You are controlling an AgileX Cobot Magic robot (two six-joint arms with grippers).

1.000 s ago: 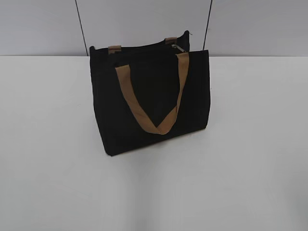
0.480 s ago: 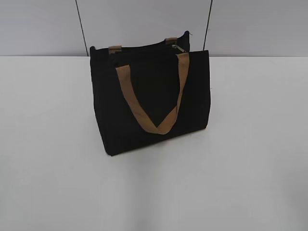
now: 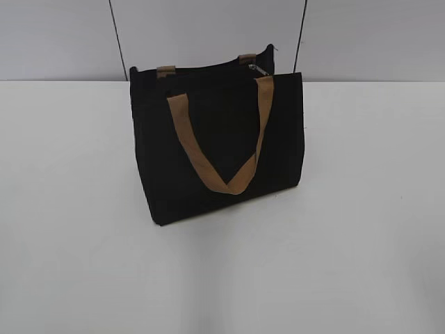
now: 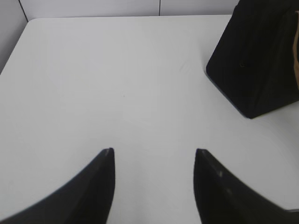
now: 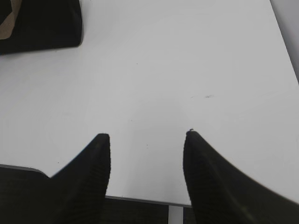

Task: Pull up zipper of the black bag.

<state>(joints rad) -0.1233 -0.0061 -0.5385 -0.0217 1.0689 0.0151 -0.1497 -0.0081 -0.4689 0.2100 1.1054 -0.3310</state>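
The black bag (image 3: 215, 139) stands upright on the white table, a little behind its middle. One tan strap handle (image 3: 219, 139) hangs down its front; the stubs of the other show at the top. The zipper (image 3: 208, 72) runs along the top edge, with its small silvery pull (image 3: 259, 69) near the right end. The bag's corner also shows in the left wrist view (image 4: 257, 60) and in the right wrist view (image 5: 42, 23). My left gripper (image 4: 154, 151) is open and empty over bare table, well short of the bag. My right gripper (image 5: 147, 136) is open and empty near the table's front edge.
The white table (image 3: 348, 243) reaches back to a grey wall with two dark vertical lines (image 3: 117, 38). The table's front edge (image 5: 140, 199) shows in the right wrist view, and its left edge (image 4: 14, 46) in the left wrist view.
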